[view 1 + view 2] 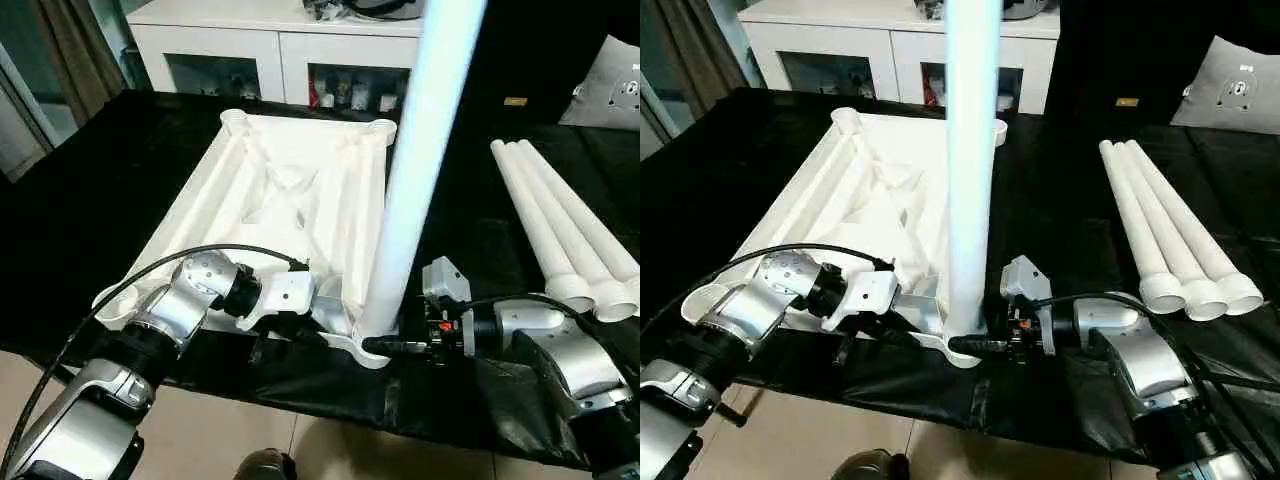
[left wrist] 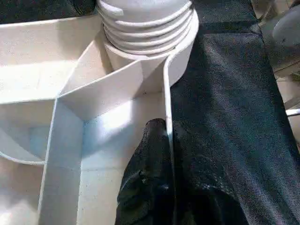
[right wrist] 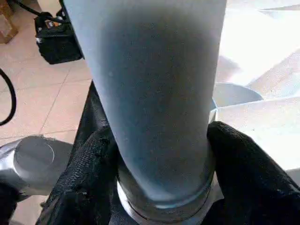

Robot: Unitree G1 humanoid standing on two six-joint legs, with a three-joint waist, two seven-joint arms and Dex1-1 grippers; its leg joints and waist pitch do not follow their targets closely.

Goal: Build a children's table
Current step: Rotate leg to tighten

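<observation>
The white table top [image 1: 290, 190] lies upside down on the black mat, ribs facing up. One white leg [image 1: 410, 180] stands upright in the near right corner socket, and its thread [image 2: 145, 23] shows above the socket. My right gripper [image 1: 385, 346] reaches in from the right at the leg's base. Its black fingers [image 3: 243, 164] press on both sides of the leg. My left gripper [image 2: 166, 154] is shut on the thin side wall of the table top just left of that corner, one finger on each face. Three more legs [image 1: 560, 230] lie side by side on the mat at the right.
A white cabinet [image 1: 280, 40] stands behind the workbench, and a grey cushion [image 1: 615, 85] sits at the back right. The mat's front edge [image 1: 330, 400] runs just below my grippers, with tiled floor beyond. A black box [image 3: 56, 40] sits on the floor.
</observation>
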